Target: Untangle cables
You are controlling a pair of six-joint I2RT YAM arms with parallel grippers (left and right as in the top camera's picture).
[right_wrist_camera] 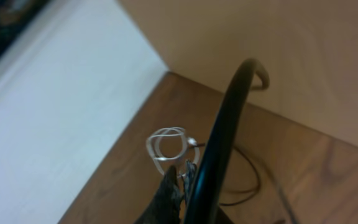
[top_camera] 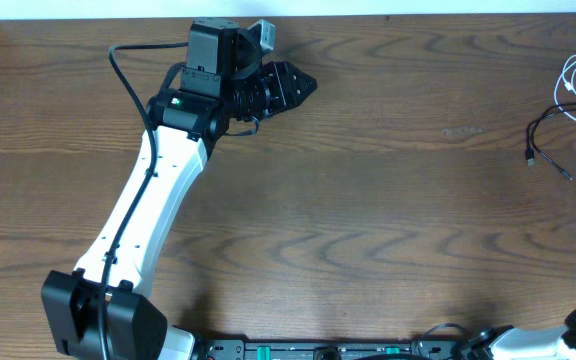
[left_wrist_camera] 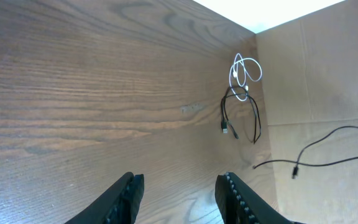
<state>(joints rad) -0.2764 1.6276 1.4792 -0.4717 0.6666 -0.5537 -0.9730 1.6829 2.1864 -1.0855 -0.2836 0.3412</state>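
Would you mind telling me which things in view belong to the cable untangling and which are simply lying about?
Belongs to the job:
- white cable, coiled
- black cable with a small plug end
- thin black cord against the cardboard, probably

Just there:
- table
- cardboard past the table's edge
- thick black wire on the left arm

Bare worktop (top_camera: 388, 200) open from centre to 4 o'clock, left arm (top_camera: 148, 200) slanting across 7 to 11 o'clock, cables (left_wrist_camera: 246, 92) lying at 3 o'clock edge
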